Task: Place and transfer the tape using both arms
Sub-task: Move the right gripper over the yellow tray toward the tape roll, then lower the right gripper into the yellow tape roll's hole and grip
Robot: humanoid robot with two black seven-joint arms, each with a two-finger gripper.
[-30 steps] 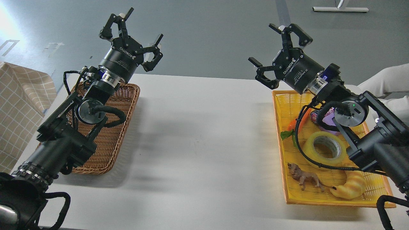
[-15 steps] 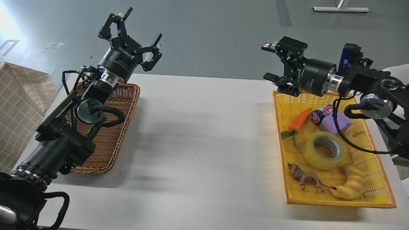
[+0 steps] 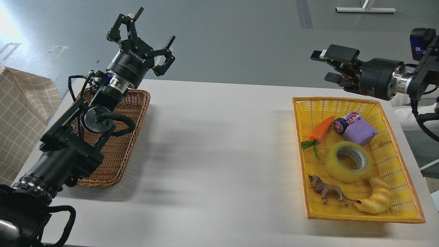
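The tape, a translucent yellow roll with a grey-white core, lies flat in the middle of the yellow basket at the right. My right gripper is open and empty, held above the basket's far edge, pointing left, well above and behind the tape. My left gripper is open and empty, raised above the far end of the brown wicker basket at the left.
The yellow basket also holds a toy carrot, a small can, a purple block, a toy lion and a croissant-shaped toy. A checked cloth lies at the far left. The white table lies between the baskets.
My right arm has swung to the right, off the basket, uncovering the tape and the purple block. Its gripper has turned sideways. The left arm has hardly moved.
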